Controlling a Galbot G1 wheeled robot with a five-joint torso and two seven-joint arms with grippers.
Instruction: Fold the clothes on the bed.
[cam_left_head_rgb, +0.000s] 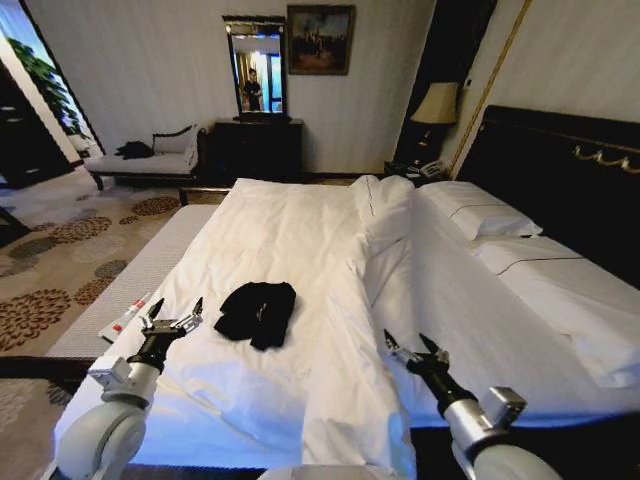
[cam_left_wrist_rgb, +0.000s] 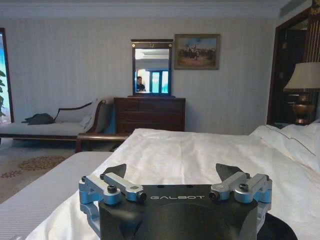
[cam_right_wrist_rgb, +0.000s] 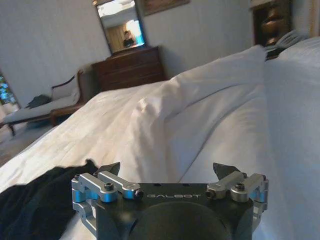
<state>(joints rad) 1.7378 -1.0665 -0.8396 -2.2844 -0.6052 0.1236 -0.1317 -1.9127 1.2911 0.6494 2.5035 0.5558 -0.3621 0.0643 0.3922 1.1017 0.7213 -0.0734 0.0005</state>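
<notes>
1. Rounded white arm shells are seen, ending in black wrists.
2. The left gripper (cam_left_head_rgb: 176, 312) and right gripper (cam_left_head_rgb: 415, 346) are built with silver linkages, black screws and dark pointed fingertips (cam_left_wrist_rgb: 116, 171).
3. "GALBOT" is printed in white on the black housings.

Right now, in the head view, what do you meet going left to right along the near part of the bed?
Small red-and-white tube → left hand, open → crumpled black T-shirt → raised fold of the white duvet → right hand, open.

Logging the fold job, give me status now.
Left end effector open, beside the black T-shirt. Right end effector open over the white duvet. T-shirt crumpled, ungrasped. Nothing between them.
</notes>
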